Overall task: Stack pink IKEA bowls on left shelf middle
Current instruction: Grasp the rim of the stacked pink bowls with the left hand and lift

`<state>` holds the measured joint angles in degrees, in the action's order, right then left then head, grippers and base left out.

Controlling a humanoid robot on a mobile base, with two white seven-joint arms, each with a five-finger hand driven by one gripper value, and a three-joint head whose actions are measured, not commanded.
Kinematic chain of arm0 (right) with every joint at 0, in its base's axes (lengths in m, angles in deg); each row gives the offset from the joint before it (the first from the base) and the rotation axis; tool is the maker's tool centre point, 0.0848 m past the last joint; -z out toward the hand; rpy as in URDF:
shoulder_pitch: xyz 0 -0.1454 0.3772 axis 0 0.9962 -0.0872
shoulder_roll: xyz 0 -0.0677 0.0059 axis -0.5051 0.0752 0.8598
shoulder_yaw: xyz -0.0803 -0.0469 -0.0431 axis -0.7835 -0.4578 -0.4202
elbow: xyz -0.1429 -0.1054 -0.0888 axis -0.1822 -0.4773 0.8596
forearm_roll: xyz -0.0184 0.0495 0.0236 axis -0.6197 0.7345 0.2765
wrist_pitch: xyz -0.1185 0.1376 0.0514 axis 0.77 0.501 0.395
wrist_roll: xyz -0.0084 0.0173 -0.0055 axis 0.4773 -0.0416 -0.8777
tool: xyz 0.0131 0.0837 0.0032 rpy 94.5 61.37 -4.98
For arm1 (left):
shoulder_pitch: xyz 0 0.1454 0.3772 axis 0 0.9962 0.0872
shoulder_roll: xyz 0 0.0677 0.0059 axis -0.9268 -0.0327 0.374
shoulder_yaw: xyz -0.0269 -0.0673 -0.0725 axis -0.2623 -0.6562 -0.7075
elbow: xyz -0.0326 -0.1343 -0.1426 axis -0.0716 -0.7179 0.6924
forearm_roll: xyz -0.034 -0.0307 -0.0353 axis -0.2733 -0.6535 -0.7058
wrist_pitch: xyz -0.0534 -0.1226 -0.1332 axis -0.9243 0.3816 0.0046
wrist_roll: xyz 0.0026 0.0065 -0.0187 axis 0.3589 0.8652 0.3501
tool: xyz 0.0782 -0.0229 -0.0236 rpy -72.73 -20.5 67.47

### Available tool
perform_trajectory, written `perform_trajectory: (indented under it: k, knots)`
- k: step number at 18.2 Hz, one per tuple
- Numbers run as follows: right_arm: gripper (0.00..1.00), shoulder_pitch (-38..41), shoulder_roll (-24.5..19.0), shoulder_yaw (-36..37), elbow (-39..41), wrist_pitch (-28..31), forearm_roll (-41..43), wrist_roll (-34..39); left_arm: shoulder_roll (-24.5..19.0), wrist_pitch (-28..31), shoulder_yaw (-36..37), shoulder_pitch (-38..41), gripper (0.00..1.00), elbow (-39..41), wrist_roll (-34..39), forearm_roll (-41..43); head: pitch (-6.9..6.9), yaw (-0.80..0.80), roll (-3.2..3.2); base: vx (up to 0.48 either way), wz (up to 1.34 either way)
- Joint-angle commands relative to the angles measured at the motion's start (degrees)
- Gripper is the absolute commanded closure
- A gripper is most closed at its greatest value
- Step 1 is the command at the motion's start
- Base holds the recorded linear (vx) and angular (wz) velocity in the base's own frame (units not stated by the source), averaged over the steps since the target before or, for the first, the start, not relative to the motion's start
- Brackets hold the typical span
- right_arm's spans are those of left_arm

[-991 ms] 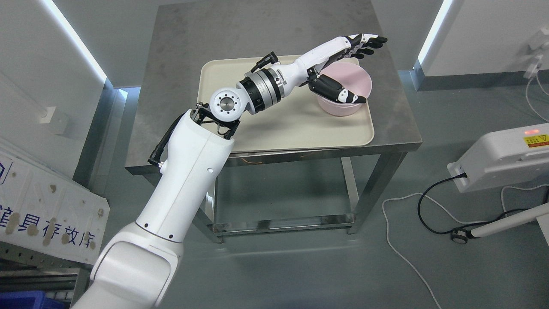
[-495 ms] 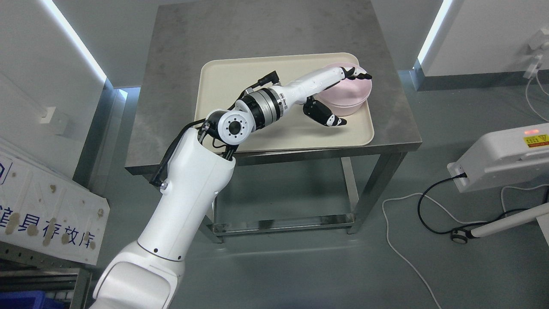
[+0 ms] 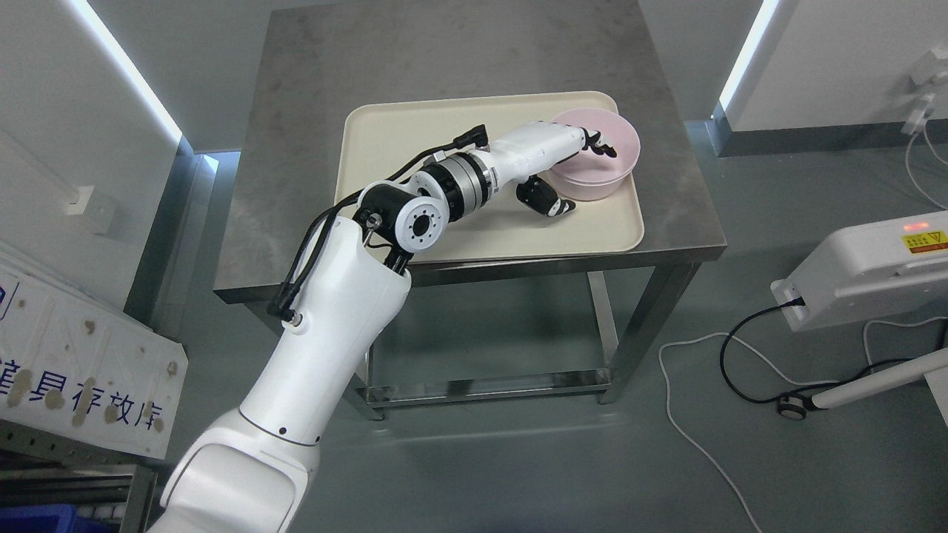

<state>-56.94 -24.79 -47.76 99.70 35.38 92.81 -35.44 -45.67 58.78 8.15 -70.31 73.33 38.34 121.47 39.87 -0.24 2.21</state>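
Note:
A pink bowl (image 3: 615,155) stands upright at the back right corner of a cream tray (image 3: 400,141) on a steel table (image 3: 444,52). My left arm reaches across the tray from the lower left. My left hand (image 3: 581,176) straddles the bowl's near-left rim: the black fingers (image 3: 601,146) are curled down inside the bowl and the thumb (image 3: 554,204) is still open, just outside its wall. The bowl still rests on the tray. A metal rack shows at the lower left in the head view.
A white machine (image 3: 866,274) with a warning label stands on the floor at the right, with cables (image 3: 696,370) trailing in front of it. A white lettered board (image 3: 81,370) leans at the lower left, above a blue bin (image 3: 37,518).
My left hand came down from above the bowl, slid over its rim, and curled its fingers inside while the thumb stayed open outside the wall. The bowl stayed in place.

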Motion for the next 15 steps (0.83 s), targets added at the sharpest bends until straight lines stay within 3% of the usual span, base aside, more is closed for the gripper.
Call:
perform_trajectory:
  k: [1,7,12,15]
  knots:
    - [0.00,0.00,1.00,0.00,0.00,0.01,0.00,-0.01,-1.00,-3.36,2.20,-0.61,0.46,-5.52,3.37,6.30,0.00,0.00,0.00,0.006,-0.02]
    - [0.00,0.00,1.00,0.00,0.00,0.01,0.00,-0.01,-1.00,-12.59,-3.94,-0.44,0.93,-6.58,3.91,5.95,0.00,0.00,0.00,0.003,-0.01]
    - [0.00,0.00,1.00,0.00,0.00,0.01,0.00,-0.01,-1.00,-19.27,-15.71,0.70,0.95,-5.88,3.83,1.83,0.00,0.00,0.00,0.000,0.00]
    - [0.00,0.00,1.00,0.00,0.00,0.01,0.00,-0.01,-1.00,-27.61,-23.10,2.72,0.95,-4.91,3.21,-0.03,0.00,0.00,0.00,0.000,0.00]
